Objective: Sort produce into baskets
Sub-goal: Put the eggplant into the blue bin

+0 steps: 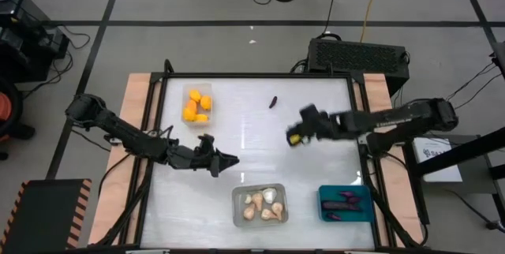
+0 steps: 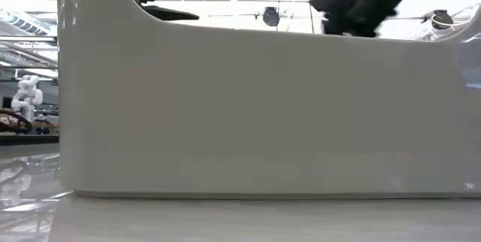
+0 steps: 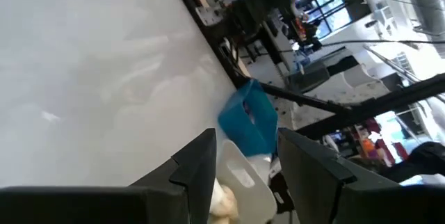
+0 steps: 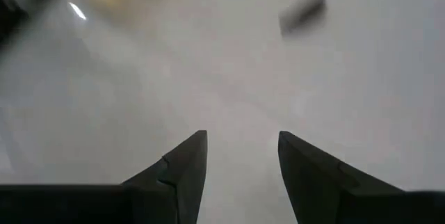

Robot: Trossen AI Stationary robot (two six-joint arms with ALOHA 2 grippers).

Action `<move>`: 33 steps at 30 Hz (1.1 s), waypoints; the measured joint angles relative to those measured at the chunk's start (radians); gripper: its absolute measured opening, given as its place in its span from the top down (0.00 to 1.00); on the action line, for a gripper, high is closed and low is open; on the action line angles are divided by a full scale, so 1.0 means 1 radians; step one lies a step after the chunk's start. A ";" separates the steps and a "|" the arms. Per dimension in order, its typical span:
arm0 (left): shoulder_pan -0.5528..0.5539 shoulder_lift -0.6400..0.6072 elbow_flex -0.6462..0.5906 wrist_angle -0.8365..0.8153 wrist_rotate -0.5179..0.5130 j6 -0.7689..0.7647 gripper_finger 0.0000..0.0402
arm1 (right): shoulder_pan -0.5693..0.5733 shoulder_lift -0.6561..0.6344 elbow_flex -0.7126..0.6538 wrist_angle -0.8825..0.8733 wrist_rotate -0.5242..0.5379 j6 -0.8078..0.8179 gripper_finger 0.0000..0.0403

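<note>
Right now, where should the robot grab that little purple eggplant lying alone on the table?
Across its thin middle, coming straight down from above. The eggplant lies flat on the table, long and narrow, with bare space all around, so fingers fit either side. The open right tool looks nearest.

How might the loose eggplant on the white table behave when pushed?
The eggplant is small and elongated, so it would probably pivot or roll sideways rather than slide straight. The table looks smooth and glossy, so it may skid. The right gripper, jaws open, is nearest.
</note>
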 joint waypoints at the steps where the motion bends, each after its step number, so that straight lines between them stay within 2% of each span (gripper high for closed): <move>1: -0.015 0.018 0.000 0.023 -0.010 -0.010 0.60 | -0.044 0.000 0.000 0.066 0.000 -0.060 0.58; 4: -0.055 0.078 0.001 0.101 -0.032 -0.033 0.60 | -0.167 0.008 0.001 0.245 -0.012 -0.201 0.58; 6: -0.079 0.114 0.002 0.142 -0.036 -0.048 0.60 | -0.257 0.028 0.002 0.325 -0.103 -0.244 0.57; 8: -0.099 0.149 0.014 0.162 -0.042 -0.049 0.60 | -0.337 0.064 0.007 0.346 -0.173 -0.234 0.55; 11: -0.125 0.186 0.040 0.173 -0.042 -0.048 0.60 | -0.421 0.136 0.034 0.356 -0.192 -0.220 0.51; 14: -0.139 0.211 0.058 0.176 -0.042 -0.048 0.60 | -0.484 0.219 0.099 0.348 -0.265 -0.220 0.45; 17: -0.145 0.229 0.070 0.178 -0.042 -0.048 0.60 | -0.513 0.324 0.201 0.284 -0.333 -0.245 0.41; 23: -0.155 0.237 0.074 0.179 -0.043 -0.049 0.60 | -0.537 0.549 0.467 -0.060 -0.341 -0.262 0.38; 26: -0.172 0.238 0.074 0.179 -0.061 -0.049 0.60 | -0.549 0.640 0.565 -0.153 -0.337 -0.262 0.38; 33: -0.221 0.237 0.074 0.178 -0.117 -0.049 0.60 | -0.556 0.762 0.632 -0.204 -0.368 -0.256 0.38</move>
